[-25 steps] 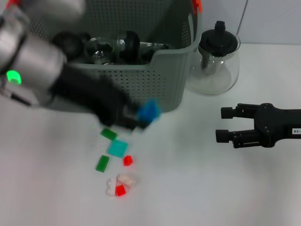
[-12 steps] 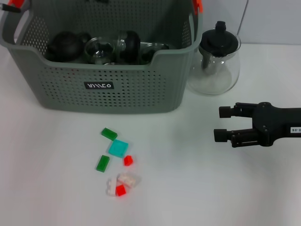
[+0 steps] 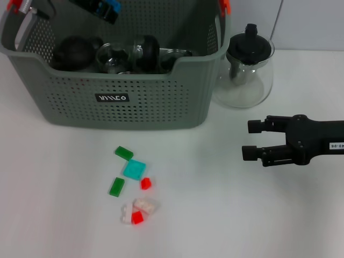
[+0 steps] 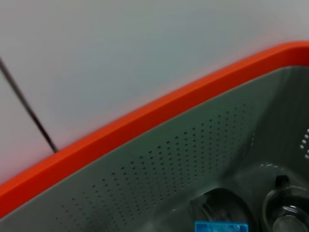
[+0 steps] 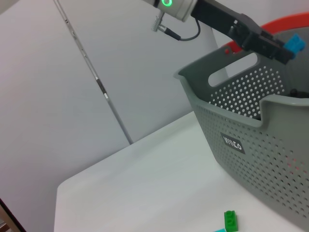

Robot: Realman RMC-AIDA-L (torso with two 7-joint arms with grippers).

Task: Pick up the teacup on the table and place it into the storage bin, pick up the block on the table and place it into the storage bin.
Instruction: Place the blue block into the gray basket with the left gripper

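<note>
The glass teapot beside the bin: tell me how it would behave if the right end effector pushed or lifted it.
The teapot looks like thin clear glass, so probably fragile and slippery. Its wide round belly suggests it would slide rather than tip. The black lid may sit loose and could come off if tilted. The right end effector hovers open nearby.

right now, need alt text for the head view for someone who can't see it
The left gripper holds a blue block above the grey-green storage bin. The right gripper sits open over the table, by a glass teapot; small blocks lie scattered in front.
</note>
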